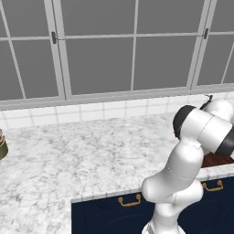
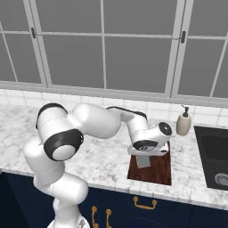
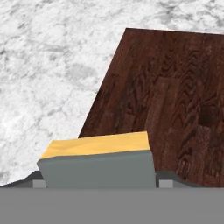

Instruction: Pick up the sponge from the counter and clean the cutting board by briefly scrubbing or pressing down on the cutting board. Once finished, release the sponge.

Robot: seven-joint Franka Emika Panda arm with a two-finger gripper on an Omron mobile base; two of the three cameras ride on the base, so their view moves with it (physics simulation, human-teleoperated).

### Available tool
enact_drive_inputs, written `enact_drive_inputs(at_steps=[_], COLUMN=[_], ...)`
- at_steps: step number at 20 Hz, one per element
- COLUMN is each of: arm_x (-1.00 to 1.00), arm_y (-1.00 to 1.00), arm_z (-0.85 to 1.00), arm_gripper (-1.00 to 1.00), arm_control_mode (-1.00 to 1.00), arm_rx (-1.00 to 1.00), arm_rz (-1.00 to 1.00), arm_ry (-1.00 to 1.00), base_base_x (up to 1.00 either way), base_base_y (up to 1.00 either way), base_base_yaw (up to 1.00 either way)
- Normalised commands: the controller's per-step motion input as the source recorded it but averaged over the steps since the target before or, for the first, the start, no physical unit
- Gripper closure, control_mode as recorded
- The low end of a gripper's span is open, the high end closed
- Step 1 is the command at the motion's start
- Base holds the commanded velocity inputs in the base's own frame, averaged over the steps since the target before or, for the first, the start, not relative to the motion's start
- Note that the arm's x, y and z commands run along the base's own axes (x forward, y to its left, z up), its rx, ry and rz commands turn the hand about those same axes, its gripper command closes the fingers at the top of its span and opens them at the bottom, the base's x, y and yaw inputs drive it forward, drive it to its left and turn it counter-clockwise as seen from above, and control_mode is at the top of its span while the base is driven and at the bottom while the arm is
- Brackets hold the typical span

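Observation:
In the hand view the sponge (image 3: 98, 164), grey-green over a yellow-orange layer, sits between my gripper's (image 3: 99, 181) fingers, which are shut on it. Just beyond it lies the dark reddish-brown cutting board (image 3: 170, 96) on the marbled counter (image 3: 52, 65). From the right base view the gripper (image 2: 143, 156) points down with the sponge (image 2: 143, 162) over the left part of the cutting board (image 2: 158, 171). Whether the sponge touches the wood I cannot tell. A sliver of the cutting board (image 1: 218, 160) peeks out behind the arm in the left base view.
A cream soap dispenser (image 2: 183, 122) stands behind the board near the tiled wall. The black sink (image 2: 213, 153) lies to the board's right. A small jar (image 1: 2, 144) sits at the counter's far left. Navy drawers with brass handles (image 2: 144, 204) run below the counter edge.

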Motion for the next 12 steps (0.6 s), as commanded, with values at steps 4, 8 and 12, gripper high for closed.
enact_drive_inputs(at_steps=[4, 8, 12], arm_x=[-0.53, -0.37, -0.36], arm_y=[-0.01, -0.05, -0.16], arm_z=[-0.11, -0.17, -0.16], arm_gripper=[1.0, 1.0, 1.0], arm_control_mode=[-1.0, -1.0, -1.0], arm_rx=[0.0, 0.0, 0.0], arm_rz=[-0.04, -0.05, -0.05], arm_ry=[0.0, 0.0, 0.0], base_base_x=[0.0, 0.0, 0.0], base_base_y=[0.0, 0.0, 0.0], base_base_yaw=[0.0, 0.0, 0.0])
